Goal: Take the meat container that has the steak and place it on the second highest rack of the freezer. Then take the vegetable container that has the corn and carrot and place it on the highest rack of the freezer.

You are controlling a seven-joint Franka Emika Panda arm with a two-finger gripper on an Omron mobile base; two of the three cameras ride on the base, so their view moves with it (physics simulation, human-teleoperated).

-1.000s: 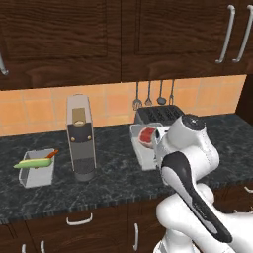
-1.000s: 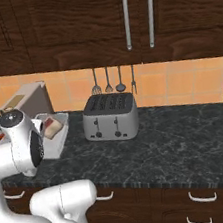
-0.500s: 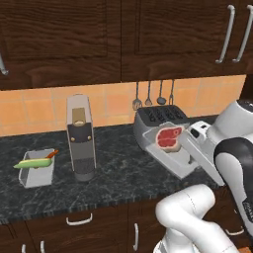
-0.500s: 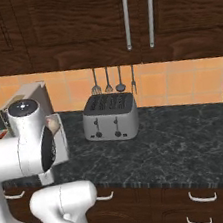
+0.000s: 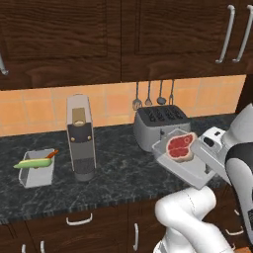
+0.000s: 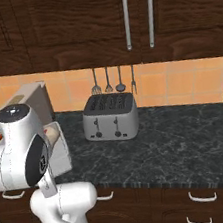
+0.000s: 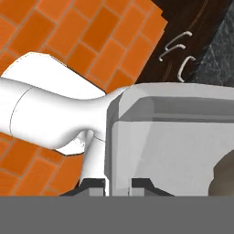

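Observation:
The grey meat container (image 5: 184, 167) hangs tilted in the air in front of the toaster, with the red steak (image 5: 180, 147) lying in it. My gripper (image 5: 201, 149) is shut on its right rim. In the hand view the gripper (image 7: 118, 183) pinches the container's wall (image 7: 173, 146), and the steak's edge (image 7: 225, 177) shows at the right. Part of the container (image 6: 59, 150) peeks out behind my arm in the right base view. The vegetable container (image 5: 36, 173) stands on the counter at the far left, holding the corn (image 5: 32, 163) and carrot (image 5: 52, 154). The freezer and its racks are out of view.
A silver toaster (image 5: 159, 124) stands at the back of the dark counter (image 5: 118, 173), also seen as the toaster (image 6: 109, 118) from the right. A tall grey appliance (image 5: 81, 138) stands between the two containers. Utensils (image 5: 148, 96) hang on the tiled wall. Dark cabinets are overhead.
My gripper has lifted the meat container off the counter and carried it right and toward the robot, tilting it. The vegetable container has stayed put.

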